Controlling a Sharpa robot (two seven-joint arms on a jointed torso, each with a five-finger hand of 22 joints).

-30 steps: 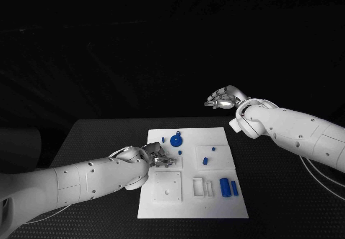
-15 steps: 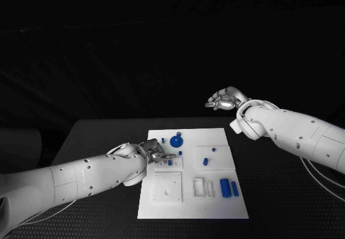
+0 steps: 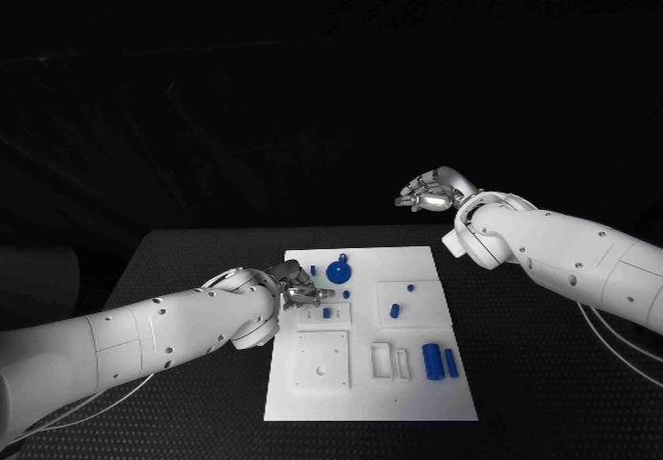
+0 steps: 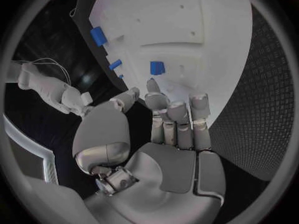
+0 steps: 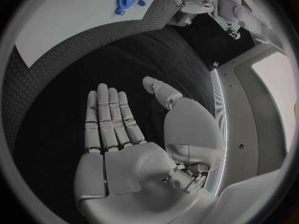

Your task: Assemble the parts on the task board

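Since the earlier frame the left hand (image 3: pixel 294 288) has drawn back toward the task board's (image 3: pixel 415 398) left edge, leaving a small blue part (image 3: pixel 326 312) standing in its socket. Both it and the right hand (image 3: pixel 431 192) are empty, fingers apart. The parts look light, rigid and slippery; pinch them at the sides.

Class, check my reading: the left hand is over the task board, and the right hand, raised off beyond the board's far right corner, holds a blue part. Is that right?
One slip: the right hand holds nothing. The right wrist view shows its fingers apart and its palm bare. The left hand is indeed over the task board.
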